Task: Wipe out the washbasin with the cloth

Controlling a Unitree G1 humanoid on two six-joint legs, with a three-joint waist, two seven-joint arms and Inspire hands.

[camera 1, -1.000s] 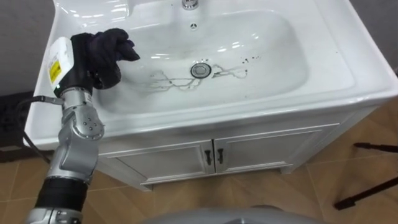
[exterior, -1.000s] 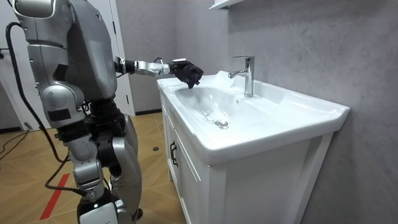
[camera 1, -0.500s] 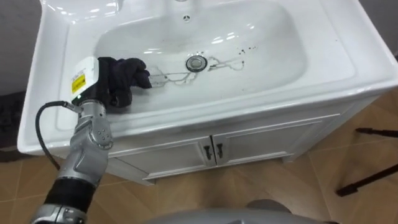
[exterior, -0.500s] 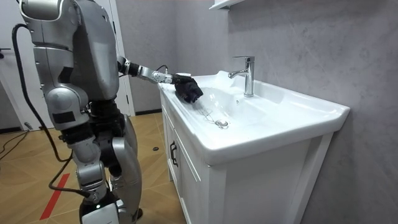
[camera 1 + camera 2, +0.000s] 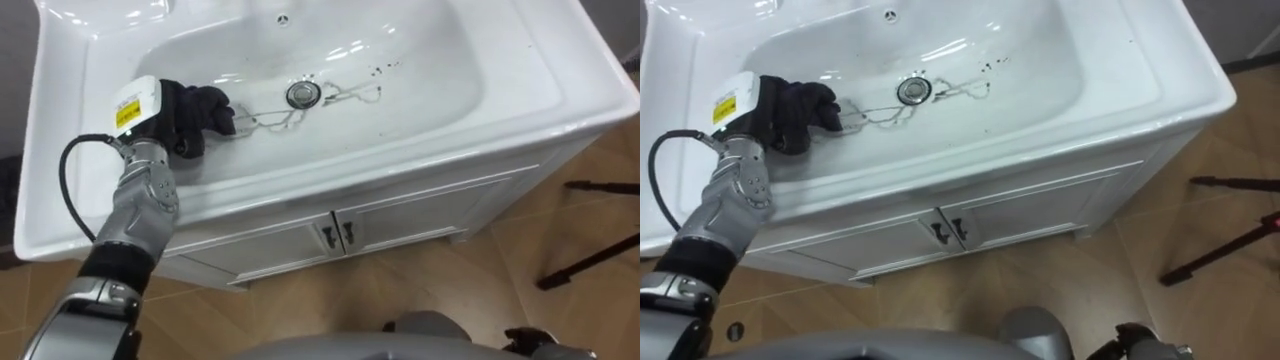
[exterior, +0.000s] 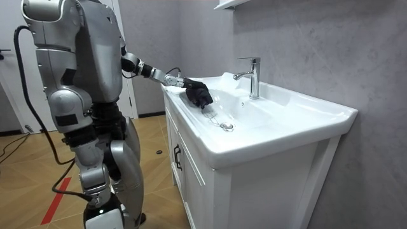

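Lowered into basin (image 5: 440,80), my left hand (image 5: 150,118) grips dark cloth (image 5: 208,108); grime streaks (image 5: 345,95) lie at its 3 o'clock, running 9-to-3 past drain (image 5: 301,94).

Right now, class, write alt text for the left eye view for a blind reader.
The robot's left hand holds a dark cloth against the left slope of the white basin, near the drain. Thin dark streaks cross the drain; cabinet doors sit below.

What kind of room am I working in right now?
Probably a bathroom or washroom: a white basin with a drain sits on a cabinet with two doors, and a chrome faucet stands at its back.
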